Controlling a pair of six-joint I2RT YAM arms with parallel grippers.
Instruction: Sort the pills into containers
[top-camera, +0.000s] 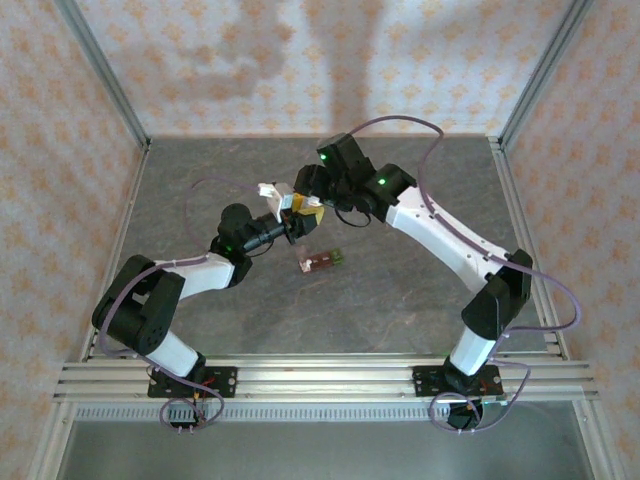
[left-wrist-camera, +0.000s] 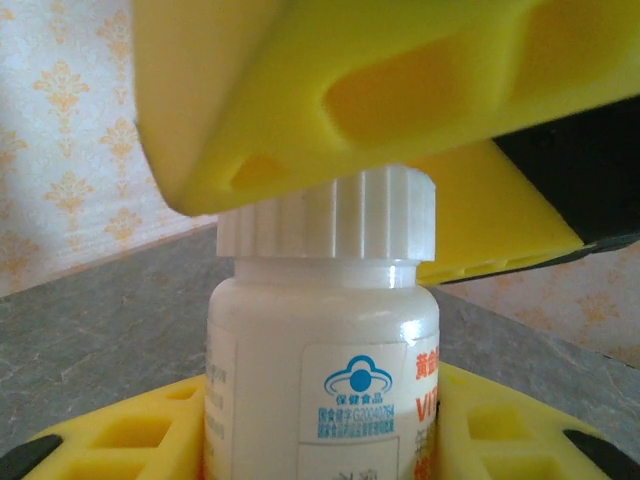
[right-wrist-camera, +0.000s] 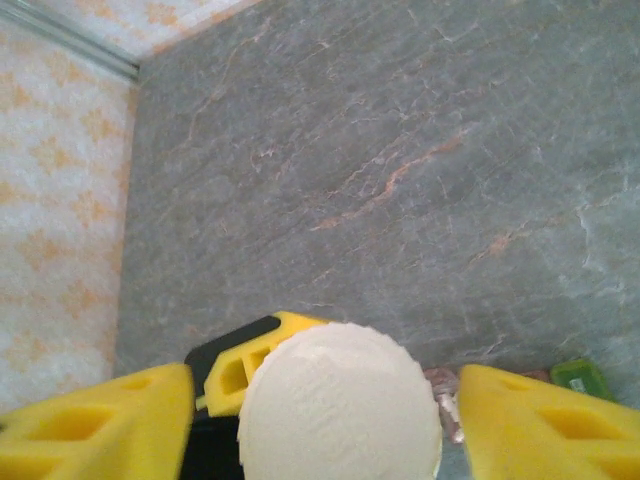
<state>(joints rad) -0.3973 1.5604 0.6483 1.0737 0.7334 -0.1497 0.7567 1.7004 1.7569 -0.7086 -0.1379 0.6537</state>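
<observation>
Left tool (top-camera: 293, 215) on bottle (left-wrist-camera: 320, 380); containers (top-camera: 322, 260) left-right

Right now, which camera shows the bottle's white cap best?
The right wrist view: the cap is seen from above, its round top between the right gripper's yellow fingers, gaps on both sides. The left wrist view gives its ribbed side, partly covered by a yellow finger. Top external: too small to pick out.

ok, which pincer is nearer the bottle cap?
Right. The right pincer straddles the cap, jaws open either side. The left pincer grips the bottle body below the cap.
</observation>
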